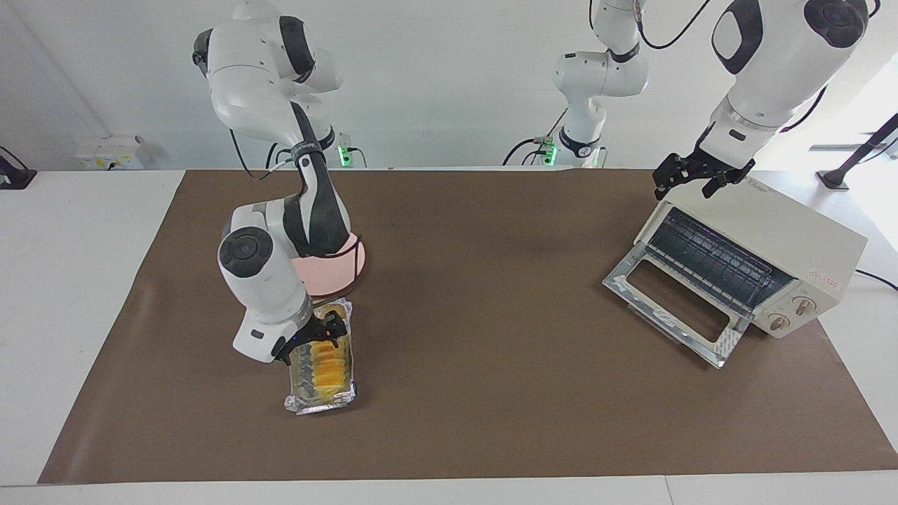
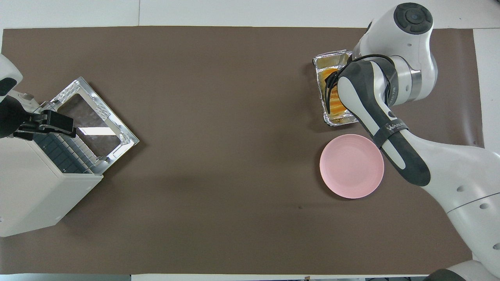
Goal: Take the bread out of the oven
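Since the bread [image 1: 327,362] already lies in the foil tray [image 1: 322,401] on the worktop, well apart from the open oven [image 1: 751,263], the right pincer [image 1: 314,338] should work straight down and gently. It sits roughly over the loaf's middle; whether it grips I cannot tell. Meanwhile the left pincer [image 1: 691,181] waits over the oven's top corner.

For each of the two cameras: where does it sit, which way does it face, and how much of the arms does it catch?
Facing view: high across the table, facing the robots; both arms show, cut off at the top.
Overhead view: high above the robots' end, looking steeply down; right arm's forearm and left gripper show.
Both share the oven, its door down, the bread in the foil tray, and the pink plate.
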You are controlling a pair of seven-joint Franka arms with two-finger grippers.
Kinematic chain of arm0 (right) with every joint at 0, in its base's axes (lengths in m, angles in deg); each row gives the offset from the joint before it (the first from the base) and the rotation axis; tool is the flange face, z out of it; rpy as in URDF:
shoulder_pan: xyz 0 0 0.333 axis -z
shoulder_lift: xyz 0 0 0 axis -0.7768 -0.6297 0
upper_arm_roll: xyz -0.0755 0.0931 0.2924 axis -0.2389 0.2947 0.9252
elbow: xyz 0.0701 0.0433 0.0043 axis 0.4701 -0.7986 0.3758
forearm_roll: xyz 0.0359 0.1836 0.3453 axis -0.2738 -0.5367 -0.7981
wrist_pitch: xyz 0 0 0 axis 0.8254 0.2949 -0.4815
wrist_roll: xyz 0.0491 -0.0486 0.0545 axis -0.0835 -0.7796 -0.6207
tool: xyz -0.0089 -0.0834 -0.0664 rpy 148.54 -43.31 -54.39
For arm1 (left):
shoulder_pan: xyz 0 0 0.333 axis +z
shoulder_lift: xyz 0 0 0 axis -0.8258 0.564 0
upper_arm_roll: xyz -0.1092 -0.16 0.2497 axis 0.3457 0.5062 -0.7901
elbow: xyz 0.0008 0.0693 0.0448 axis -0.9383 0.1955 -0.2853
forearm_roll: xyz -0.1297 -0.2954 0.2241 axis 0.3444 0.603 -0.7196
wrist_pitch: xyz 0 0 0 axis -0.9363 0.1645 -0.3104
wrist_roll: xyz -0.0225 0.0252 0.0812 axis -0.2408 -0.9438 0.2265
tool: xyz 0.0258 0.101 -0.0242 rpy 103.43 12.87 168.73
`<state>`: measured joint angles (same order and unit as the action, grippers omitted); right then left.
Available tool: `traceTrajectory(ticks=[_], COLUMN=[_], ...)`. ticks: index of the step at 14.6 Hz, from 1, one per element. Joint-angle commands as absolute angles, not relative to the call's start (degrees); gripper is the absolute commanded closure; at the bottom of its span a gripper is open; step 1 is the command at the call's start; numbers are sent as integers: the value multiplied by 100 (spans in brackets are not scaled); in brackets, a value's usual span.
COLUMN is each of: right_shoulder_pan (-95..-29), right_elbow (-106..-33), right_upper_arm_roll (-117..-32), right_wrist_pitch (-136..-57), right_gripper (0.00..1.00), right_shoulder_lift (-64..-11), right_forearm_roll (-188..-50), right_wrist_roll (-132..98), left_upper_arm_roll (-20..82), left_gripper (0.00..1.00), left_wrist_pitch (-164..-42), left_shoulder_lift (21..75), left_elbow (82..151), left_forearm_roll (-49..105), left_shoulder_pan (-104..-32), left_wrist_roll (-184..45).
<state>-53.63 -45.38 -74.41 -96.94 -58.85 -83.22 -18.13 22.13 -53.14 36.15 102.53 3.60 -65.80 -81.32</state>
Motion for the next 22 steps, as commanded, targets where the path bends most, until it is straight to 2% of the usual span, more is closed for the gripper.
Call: traceTrajectory(ticks=[1, 9, 10, 11, 12, 14, 18, 20, 22], right_shoulder_pan=[-5325, -5440, -5414, -5396, -5405, -5405, -5378, -5457, -5510], right_elbow=[-5146, -5455, -5586, -5692, -5701, -5666, -5123, -4972, -5112], right_upper_arm_roll=[-7409, -7409, -7409, -7409, -7409, -7409, -7400, -7382, -7373], right_wrist_pitch=[-10297, -10623, -10789, -10886, -10879, -10783, -9836, -9255, -8755], right_gripper=[0, 0, 19, 87, 100, 100, 100, 100, 100], right_shoulder_lift=[-5772, -5710, -5684, -5640, -5631, -5631, -5596, -5334, -4851], right_forearm_roll=[-8125, -8125, -8116, -8116, -8125, -8125, -8116, -8134, -8178], right_wrist_roll=[-1727, -1525, -1533, -1533, -1533, -1560, -1595, -1586, -1551], left_upper_arm_roll=[2203, 2203, 2203, 2203, 2203, 2203, 2203, 2203, 2203], left_gripper=[0, 0, 0, 0, 0, 0, 0, 0, 0], left_wrist_pitch=[-5371, -5388, -5388, -5388, -5388, -5388, -5388, -5388, -5380], left_shoulder_lift=[3491, 3447, 3447, 3447, 3447, 3447, 3447, 3447, 3438], left_elbow=[10363, 10390, 10398, 10407, 10399, 10407, 10407, 10398, 10407], left_forearm_roll=[299, 299, 299, 299, 299, 299, 299, 299, 299], left_shoulder_pan=[-6586, -6586, -6586, -6586, -6595, -6595, -6595, -6595, -6604], left_wrist_roll=[-8173, -8165, -8173, -8173, -8156, -8165, -8156, -8138, -8139])
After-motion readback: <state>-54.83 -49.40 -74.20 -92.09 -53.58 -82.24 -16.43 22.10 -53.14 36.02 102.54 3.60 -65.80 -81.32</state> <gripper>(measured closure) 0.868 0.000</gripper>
